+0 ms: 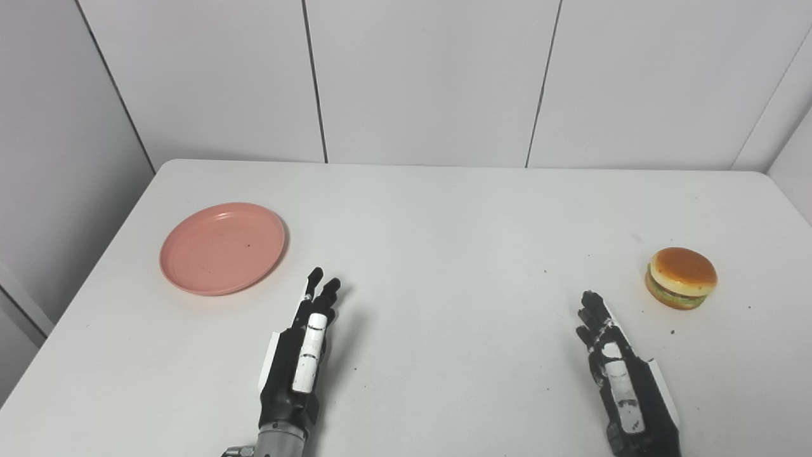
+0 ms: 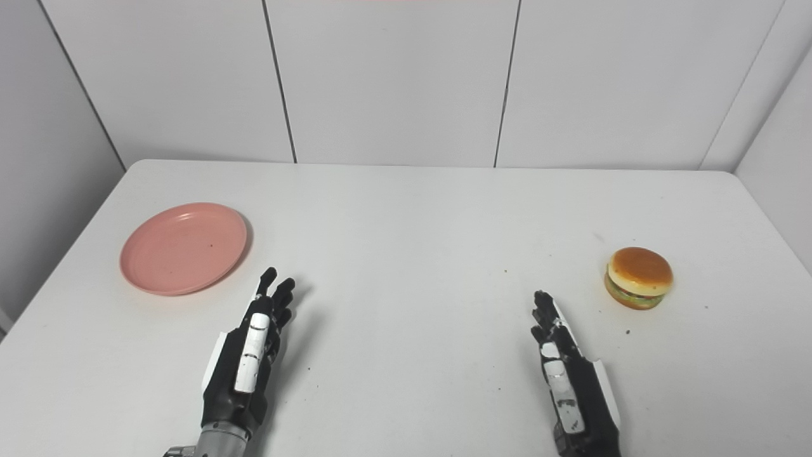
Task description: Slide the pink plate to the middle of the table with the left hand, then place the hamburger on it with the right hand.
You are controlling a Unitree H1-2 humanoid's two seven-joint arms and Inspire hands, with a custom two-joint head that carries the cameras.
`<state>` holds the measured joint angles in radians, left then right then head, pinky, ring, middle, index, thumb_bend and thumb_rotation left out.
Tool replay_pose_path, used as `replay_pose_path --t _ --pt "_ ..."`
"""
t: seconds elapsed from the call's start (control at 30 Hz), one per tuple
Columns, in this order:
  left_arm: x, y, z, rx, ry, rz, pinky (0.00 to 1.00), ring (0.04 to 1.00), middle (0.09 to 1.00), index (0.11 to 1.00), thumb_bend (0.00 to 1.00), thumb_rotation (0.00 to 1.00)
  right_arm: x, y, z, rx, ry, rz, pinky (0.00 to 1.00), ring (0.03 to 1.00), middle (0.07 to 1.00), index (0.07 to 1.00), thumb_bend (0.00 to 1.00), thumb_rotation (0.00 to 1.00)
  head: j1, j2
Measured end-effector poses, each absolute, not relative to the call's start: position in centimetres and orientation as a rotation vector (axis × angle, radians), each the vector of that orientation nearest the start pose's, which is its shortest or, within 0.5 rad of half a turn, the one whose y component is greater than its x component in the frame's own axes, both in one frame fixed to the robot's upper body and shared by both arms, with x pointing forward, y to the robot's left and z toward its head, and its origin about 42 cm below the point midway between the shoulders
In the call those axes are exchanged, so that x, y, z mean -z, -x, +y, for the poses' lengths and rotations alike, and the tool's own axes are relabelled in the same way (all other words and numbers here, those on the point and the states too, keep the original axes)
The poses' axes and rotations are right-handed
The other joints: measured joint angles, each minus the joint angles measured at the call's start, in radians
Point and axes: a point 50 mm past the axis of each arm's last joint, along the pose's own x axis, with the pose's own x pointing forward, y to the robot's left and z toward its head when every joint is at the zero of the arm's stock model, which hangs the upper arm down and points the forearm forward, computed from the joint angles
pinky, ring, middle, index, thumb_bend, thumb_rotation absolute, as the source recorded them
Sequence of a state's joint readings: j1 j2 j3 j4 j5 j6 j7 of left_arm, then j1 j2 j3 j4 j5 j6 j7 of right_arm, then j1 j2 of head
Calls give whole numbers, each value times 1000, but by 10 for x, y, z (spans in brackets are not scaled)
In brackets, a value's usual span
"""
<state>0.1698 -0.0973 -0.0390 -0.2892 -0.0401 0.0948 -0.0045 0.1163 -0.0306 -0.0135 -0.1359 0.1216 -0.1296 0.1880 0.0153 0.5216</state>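
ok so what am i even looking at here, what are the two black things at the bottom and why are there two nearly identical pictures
Those black things are a humanoid robot's two hands, each with fingers and a thumb. The left hand and the right hand both reach in from the bottom edge with fingers stretched out, holding nothing. The two pictures come from two cameras side by side on the robot's head, so they show the same scene from slightly different spots. On the white table lie a pink plate, empty, on the left, and a toy-like hamburger on the right. Neither hand touches either one.
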Motion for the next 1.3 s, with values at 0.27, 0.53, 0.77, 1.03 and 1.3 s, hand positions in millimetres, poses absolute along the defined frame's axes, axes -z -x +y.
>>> replay_pose_path --t 0.27,0.53,0.77,1.03,1.3 --pt "-115 -232 174 -7 136 -38 1000 972 921 943 526 916 -102 -245 -228 -157 -85 -210 1000 994 977 933 867 921 97 -86" --pt "-105 -234 165 -15 117 -62 994 949 906 931 424 895 -94 -249 -245 -176 -66 -243 1000 1000 998 951 876 926 152 -170" --pt "-99 -236 162 -20 111 -84 937 923 890 918 350 817 -90 -252 -247 -168 -79 -265 1000 1000 1000 958 845 935 208 -210" --pt "-96 -238 160 -31 92 -94 888 898 875 897 325 721 -90 -253 -249 -177 -71 -273 1000 1000 1000 971 875 949 221 -229" --pt "-97 -238 162 -35 108 -106 909 909 882 905 344 763 -90 -253 -248 -183 -69 -272 1000 1000 1000 961 862 955 196 -224"
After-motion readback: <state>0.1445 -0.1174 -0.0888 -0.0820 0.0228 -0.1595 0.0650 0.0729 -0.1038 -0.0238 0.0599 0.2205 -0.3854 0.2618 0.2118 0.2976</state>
